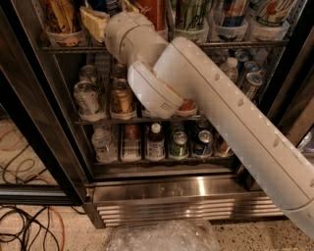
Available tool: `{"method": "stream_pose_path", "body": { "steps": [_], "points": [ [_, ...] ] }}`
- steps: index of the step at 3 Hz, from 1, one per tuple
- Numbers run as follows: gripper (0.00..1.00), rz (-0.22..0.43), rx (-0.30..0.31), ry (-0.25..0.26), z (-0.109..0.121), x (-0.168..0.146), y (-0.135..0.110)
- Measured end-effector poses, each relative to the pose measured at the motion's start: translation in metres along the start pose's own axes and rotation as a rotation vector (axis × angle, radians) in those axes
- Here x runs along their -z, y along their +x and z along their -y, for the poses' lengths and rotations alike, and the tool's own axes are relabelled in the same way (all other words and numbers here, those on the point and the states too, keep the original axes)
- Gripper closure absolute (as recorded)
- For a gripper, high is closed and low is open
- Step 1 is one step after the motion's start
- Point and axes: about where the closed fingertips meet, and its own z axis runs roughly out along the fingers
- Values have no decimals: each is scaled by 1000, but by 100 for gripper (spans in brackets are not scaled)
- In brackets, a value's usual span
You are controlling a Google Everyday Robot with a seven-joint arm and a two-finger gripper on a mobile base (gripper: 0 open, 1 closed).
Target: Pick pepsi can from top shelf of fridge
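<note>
My white arm reaches up and left into the open fridge. The gripper, tan coloured, is at the left end of the top shelf, close to the frame's top edge. A sliver of dark blue shows just above it, perhaps the pepsi can; most of it is out of view. A red can and a green can stand in clear trays to the right of the gripper.
My arm hides much of the middle shelf, which holds cans. The bottom shelf holds bottles and cans, one of them blue. The dark door frame is on the left. Cables and crumpled plastic lie on the floor.
</note>
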Motion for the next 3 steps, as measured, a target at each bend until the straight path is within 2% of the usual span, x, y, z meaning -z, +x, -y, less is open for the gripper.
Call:
{"method": "stream_pose_path", "body": {
  "steps": [2, 3],
  "points": [
    [95, 0, 0, 0, 0, 0, 0],
    [100, 0, 0, 0, 0, 0, 0]
  ]
}}
